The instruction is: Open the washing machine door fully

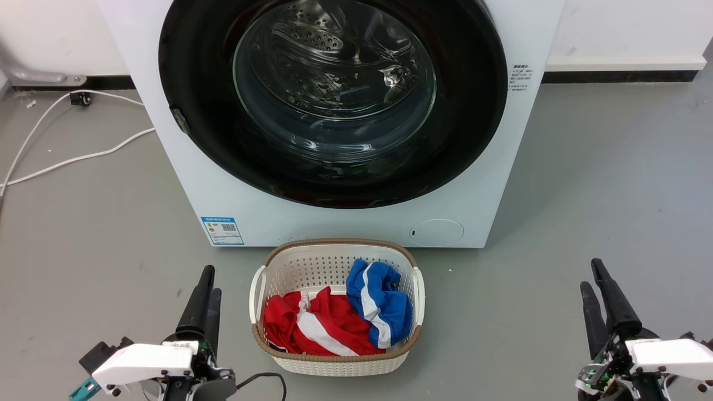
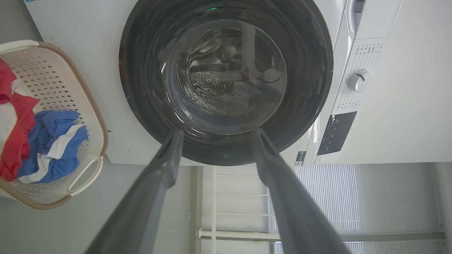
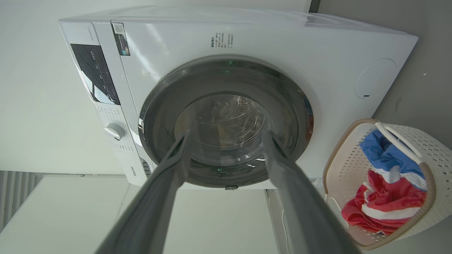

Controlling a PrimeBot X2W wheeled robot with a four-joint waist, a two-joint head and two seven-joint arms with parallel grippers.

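While both pairs of jaws were held apart with nothing between them, the left gripper was seen at the lower left of the head view and the right gripper at the lower right, fingers pointing up the frame. The washing machine door was found well apart from both, in the upper middle of the frame, lying shut against the front of the washing machine. Between the grippers a white basket was set just before the machine, with a red garment and a blue garment in it. A blue label with a QR code was stuck low on the machine's front towards frame left, and a round cap towards frame right. The small print beside the door's upper right could not be read.
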